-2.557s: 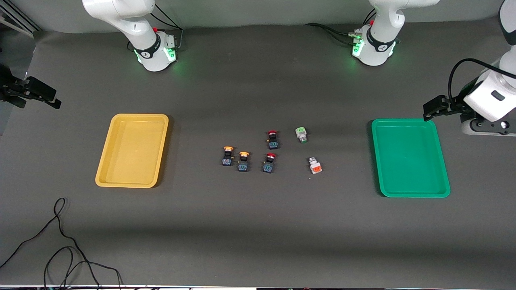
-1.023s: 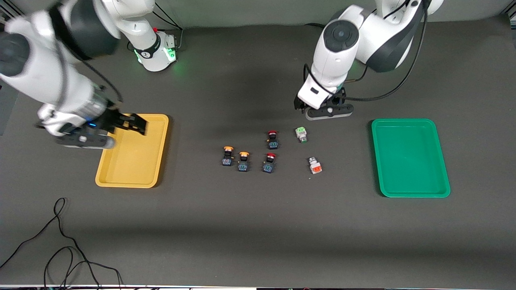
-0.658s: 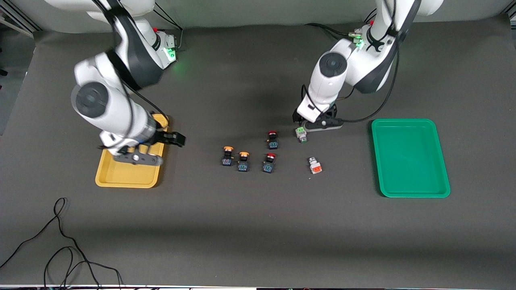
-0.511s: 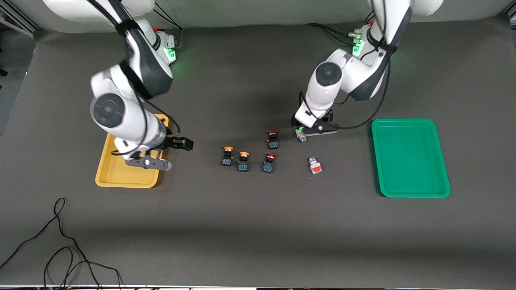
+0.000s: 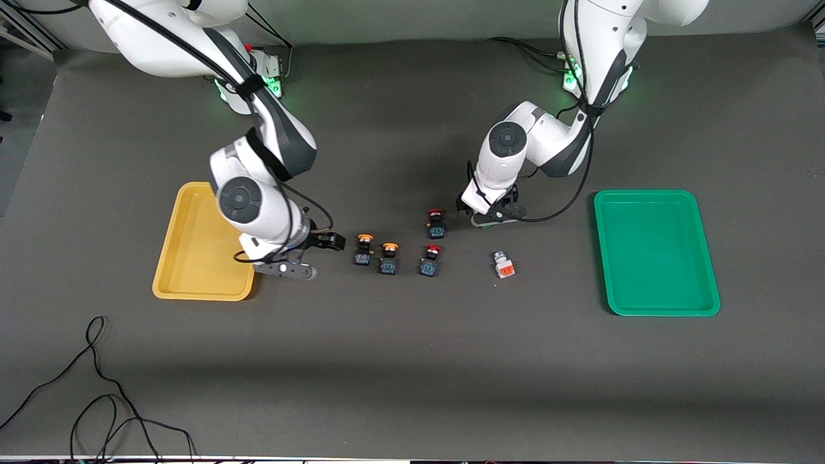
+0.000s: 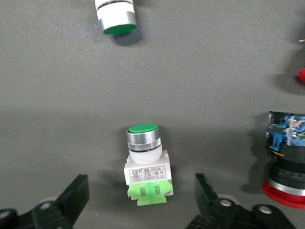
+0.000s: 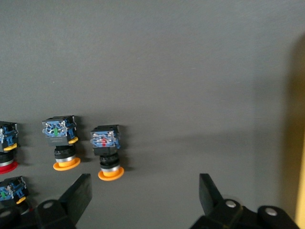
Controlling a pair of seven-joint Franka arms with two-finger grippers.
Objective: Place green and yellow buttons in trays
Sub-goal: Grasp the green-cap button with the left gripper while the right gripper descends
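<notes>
L gripper low over green button, jaws spread either side of it, not touching; button lies on table btwn red buttons and green tray. R gripper spread, empty, just beside yellow tray, near the 2 yellow buttons mid-table. Both trays hold nothing.

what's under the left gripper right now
The green button lies on the dark table between the open fingers of the left gripper, green cap away from the wrist. In the front view the gripper covers it, but the fingers are not touching it.
</notes>
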